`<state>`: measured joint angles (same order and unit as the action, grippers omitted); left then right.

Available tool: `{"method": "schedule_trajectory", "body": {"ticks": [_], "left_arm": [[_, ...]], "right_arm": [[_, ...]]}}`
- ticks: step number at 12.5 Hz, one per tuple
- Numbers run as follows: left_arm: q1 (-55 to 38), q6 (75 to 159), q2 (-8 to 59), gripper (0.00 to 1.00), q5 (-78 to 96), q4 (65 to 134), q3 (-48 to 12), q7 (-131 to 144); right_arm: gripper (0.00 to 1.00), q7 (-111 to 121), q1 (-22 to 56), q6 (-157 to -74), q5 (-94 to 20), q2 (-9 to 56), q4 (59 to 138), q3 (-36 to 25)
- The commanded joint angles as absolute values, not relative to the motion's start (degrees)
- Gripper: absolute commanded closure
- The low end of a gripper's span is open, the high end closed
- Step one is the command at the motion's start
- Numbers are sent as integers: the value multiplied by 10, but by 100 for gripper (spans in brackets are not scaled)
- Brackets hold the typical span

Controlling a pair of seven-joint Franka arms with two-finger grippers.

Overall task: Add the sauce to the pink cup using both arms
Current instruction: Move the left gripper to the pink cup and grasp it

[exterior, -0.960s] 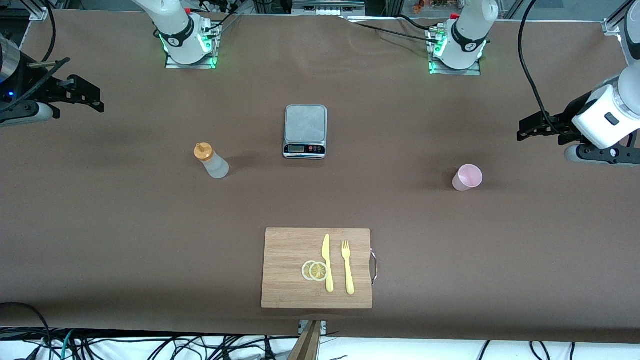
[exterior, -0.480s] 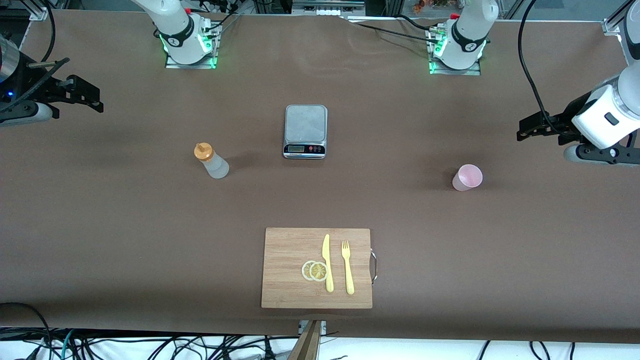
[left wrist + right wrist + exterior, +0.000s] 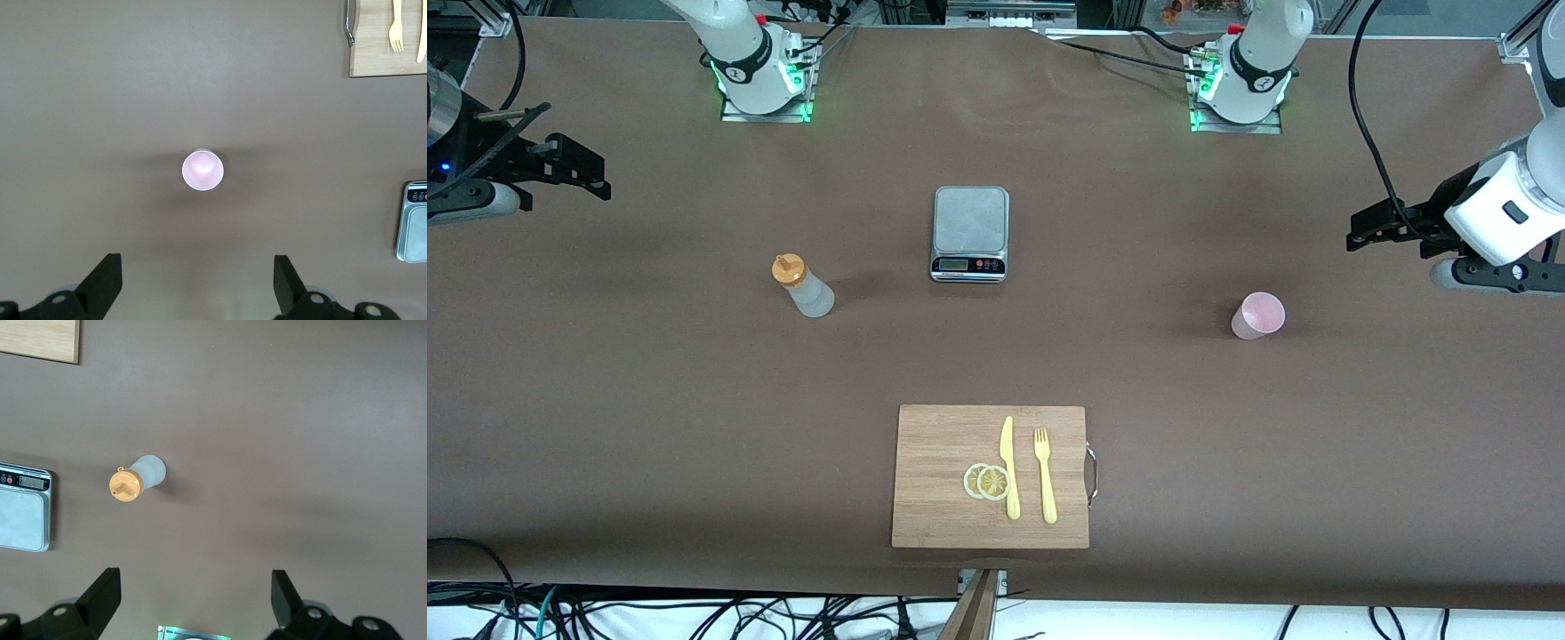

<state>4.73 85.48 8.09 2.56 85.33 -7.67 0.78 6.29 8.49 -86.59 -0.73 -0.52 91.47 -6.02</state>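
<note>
**Both arms held high, bottle and cup untouched on the tabletop**

We see the sauce (image 3: 803, 285) standing upright on the brown tabletop (image 3: 605, 373), toward the right arm's end, its orange nozzle cap on top. The pink cup (image 3: 1258, 316) stands upright and open-mouthed toward the left arm's end, well apart from the bottle. Between them, a little farther from the front camera, sits the scale (image 3: 970, 233). Nearer the camera lies the cutting board (image 3: 934, 444), carrying the lemon slices (image 3: 987, 481), the yellow knife (image 3: 1009, 468) and the yellow fork (image 3: 1045, 476) side by side.

We find the left gripper (image 3: 193, 287) up in the air at its end of the tabletop, jaws spread wide, with the cup in its wrist view. The right gripper (image 3: 193, 603) hangs likewise at its own end, jaws wide too, with the bottle in its wrist view. Neither holds anything.
</note>
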Motion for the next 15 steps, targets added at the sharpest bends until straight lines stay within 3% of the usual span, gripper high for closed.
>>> {"method": "schedule_trajectory", "body": {"ticks": [1, 10, 15], "left_arm": [[55, 848, 93, 0, 23, 835, -79, 11], [57, 862, 131, 0, 23, 835, -80, 2], [56, 952, 189, 0, 18, 888, -79, 2]], "right_arm": [[0, 54, 85, -859, -2, -11, 913, -59], [0, 53, 86, -859, -2, -11, 913, -59], [0, 53, 85, -857, -2, -11, 913, -59]]}}
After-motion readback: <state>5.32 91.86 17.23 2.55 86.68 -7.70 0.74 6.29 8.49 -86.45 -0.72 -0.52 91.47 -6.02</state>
